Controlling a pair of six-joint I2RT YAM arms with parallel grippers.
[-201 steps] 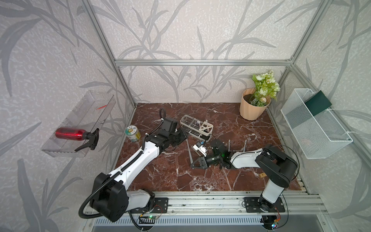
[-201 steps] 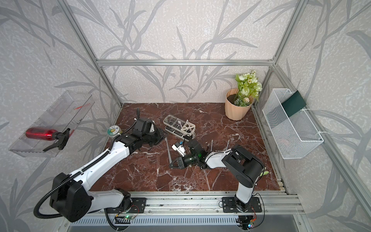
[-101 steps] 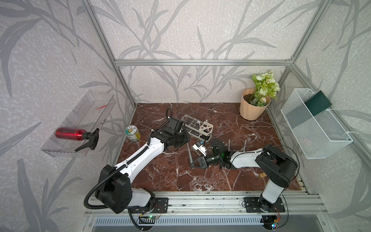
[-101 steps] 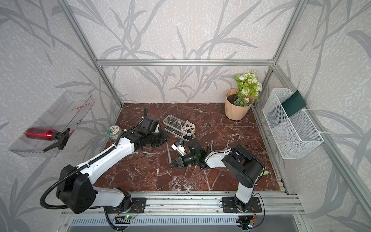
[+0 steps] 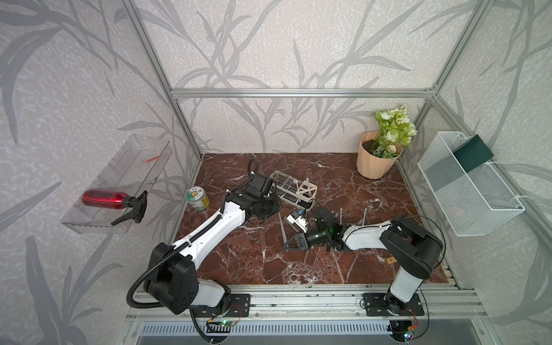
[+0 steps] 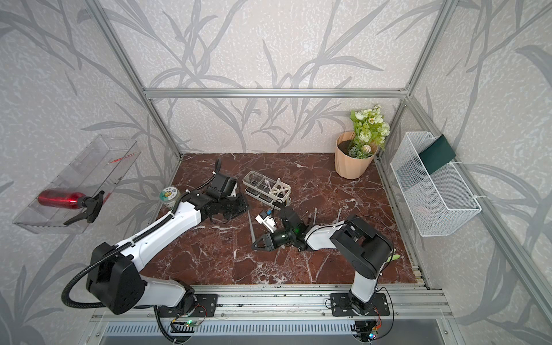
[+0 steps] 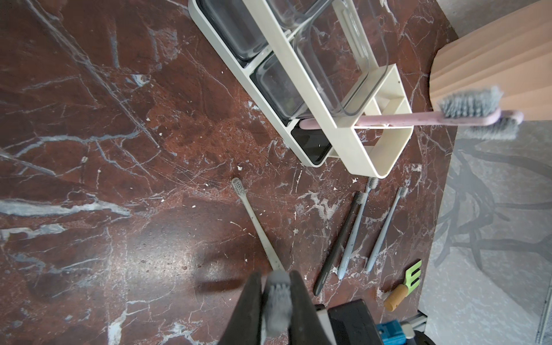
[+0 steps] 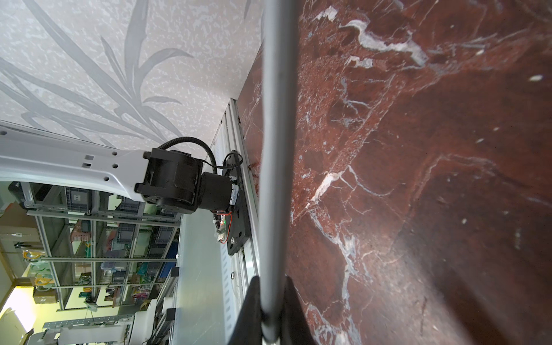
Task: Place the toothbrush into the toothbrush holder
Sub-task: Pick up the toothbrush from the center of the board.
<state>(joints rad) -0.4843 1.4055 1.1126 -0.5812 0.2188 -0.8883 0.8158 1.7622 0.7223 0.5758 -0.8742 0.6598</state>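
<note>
Right tool [image 8: 271, 280] clamped on toothbrush [image 8: 277, 149] handle, left tool [image 7: 274, 274] pinching bristles, holder [image 7: 382, 155] nearby

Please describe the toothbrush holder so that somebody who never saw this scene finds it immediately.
On the red-brown marble floor, look between the tin can on the left and the peach flower pot at the back right. Unlike those round things, the toothbrush holder is a long cream frame holding two clear square cups.
</note>
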